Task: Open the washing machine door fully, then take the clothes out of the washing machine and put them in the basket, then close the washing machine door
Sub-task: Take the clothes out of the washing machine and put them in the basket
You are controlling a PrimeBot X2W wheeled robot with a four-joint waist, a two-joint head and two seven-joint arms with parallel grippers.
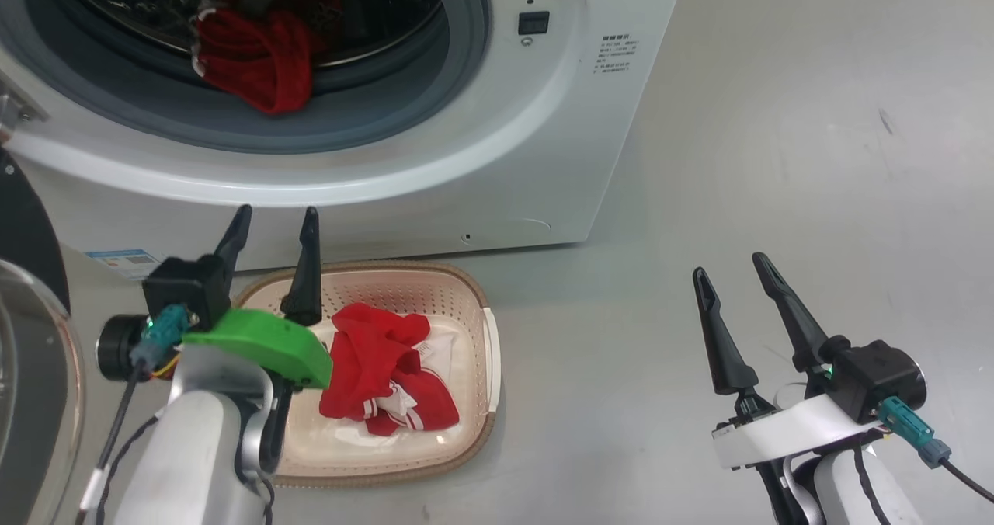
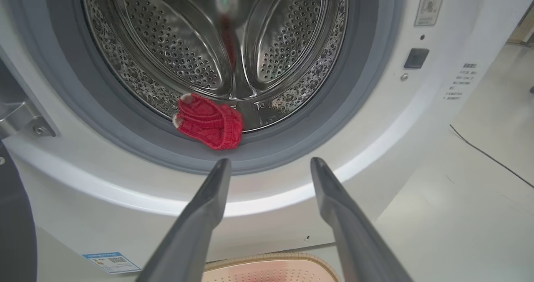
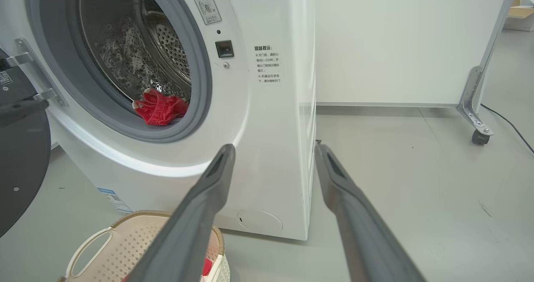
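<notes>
Door [image 3: 21, 165] stands swung wide to the left of the machine [image 1: 505, 168], so you can log step one as done, as far as these views show. Step two is partway. A heap of red clothes [image 1: 384, 373] with white trim lies in the basket [image 1: 466, 284], which sits on the floor [image 1: 776, 160] just in front of the machine. One more red garment [image 1: 256, 59] lies at the front lip of the drum [image 2: 187, 56], partly over the grey seal [image 2: 292, 148], not yet fetched. The left wrist view shows bare steel behind it; you cannot tell whether anything hides lower down. Left fingers [image 1: 307, 269] are spread and empty, held over the basket's back edge and pointing at the drum, roughly in line with the garment. Right fingers [image 1: 718, 331] are spread and empty too, over bare floor well to the right of the basket. Judged remaining: lift out that garment, drop it in the basket, then shut the door.
</notes>
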